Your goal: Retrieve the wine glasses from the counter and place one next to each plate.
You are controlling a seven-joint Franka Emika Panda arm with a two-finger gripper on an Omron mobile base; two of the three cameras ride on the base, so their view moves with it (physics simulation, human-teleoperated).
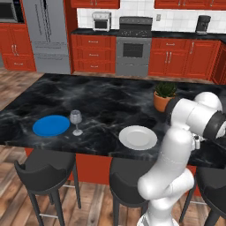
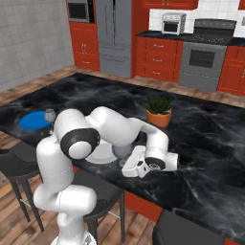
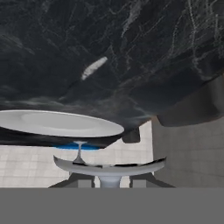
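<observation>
The claw [image 3: 109,181] is closed on the thin stem of a smoky-grey wine glass [image 3: 109,168], whose round foot spreads just beyond the finger tips in the hand view. In the right base view the glass's bowl [image 2: 122,152] hangs low over the black marble island bench [image 1: 106,97], just beside the white plate [image 2: 98,155]; whether the glass touches the bench cannot be told.

The second wine glass [image 1: 76,118] stands upright on the same bench, just beside the right edge of the blue plate [image 1: 51,126]. Both plates lie flat near the bench's front edge, well apart, with nothing on them.

A potted plant [image 1: 164,96] in an orange pot sits farther back, behind the white plate and beyond the arm's bent elbow. Dark stools [image 1: 42,172] line the front of the island bench.

At the far wall, the rear bench [image 1: 84,32] runs over red drawers, carrying a toaster oven [image 1: 101,20] and a coffee maker [image 1: 203,24], with a stove [image 1: 133,48] set between the cabinets and a grey fridge [image 1: 46,35] at the left.
</observation>
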